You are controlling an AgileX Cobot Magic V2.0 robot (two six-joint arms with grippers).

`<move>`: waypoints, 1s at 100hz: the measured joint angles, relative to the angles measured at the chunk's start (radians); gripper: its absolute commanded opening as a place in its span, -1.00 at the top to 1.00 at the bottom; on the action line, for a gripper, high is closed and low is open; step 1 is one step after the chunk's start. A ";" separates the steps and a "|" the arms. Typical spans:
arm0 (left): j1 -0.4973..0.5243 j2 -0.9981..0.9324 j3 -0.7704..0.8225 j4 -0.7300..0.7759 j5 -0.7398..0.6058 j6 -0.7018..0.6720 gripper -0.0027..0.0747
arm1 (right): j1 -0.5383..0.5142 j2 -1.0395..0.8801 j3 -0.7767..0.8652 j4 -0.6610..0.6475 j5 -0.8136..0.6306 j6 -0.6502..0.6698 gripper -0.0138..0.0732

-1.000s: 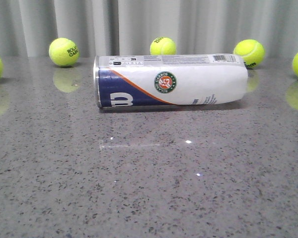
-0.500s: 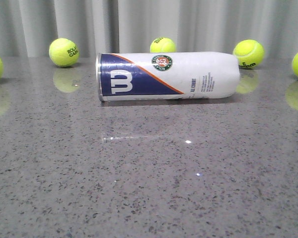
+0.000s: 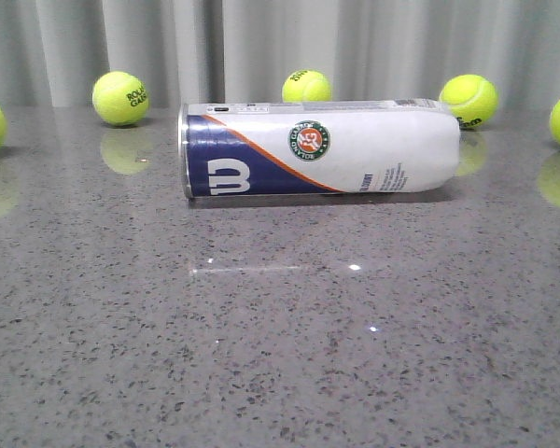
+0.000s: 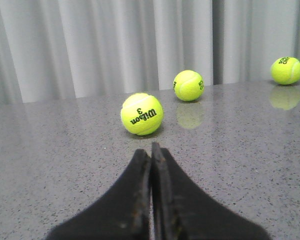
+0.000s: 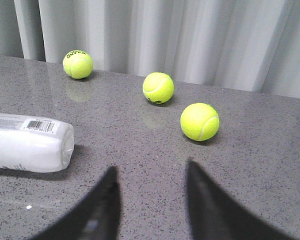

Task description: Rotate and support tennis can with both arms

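A glossy speckled grey table (image 3: 280, 364) meets pale pleated curtains (image 3: 261, 47) behind.

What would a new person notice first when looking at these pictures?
The eye goes first to the tennis can, lying on its side in the middle of the grey speckled table, metal rim to the left. Yellow tennis balls lie scattered behind it, along the pale curtain. In the wrist views, the left gripper is shut and the right gripper is open; neither touches the can.
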 measured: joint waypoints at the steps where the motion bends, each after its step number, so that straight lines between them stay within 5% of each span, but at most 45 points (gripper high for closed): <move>1: 0.000 0.000 0.000 0.000 0.000 0.000 0.99 | 0.000 0.000 0.000 0.000 0.000 0.000 0.62; 7: 0.000 0.000 0.000 0.000 0.000 0.000 0.99 | 0.000 0.000 0.000 0.000 0.000 0.000 0.85; 79: 0.000 0.000 0.000 -0.026 -0.001 0.000 0.99 | 0.000 0.000 0.000 0.000 -0.002 0.002 0.83; 100: 0.000 0.000 -0.092 -0.095 0.117 0.000 0.99 | 0.000 0.000 0.000 0.000 -0.002 0.002 0.83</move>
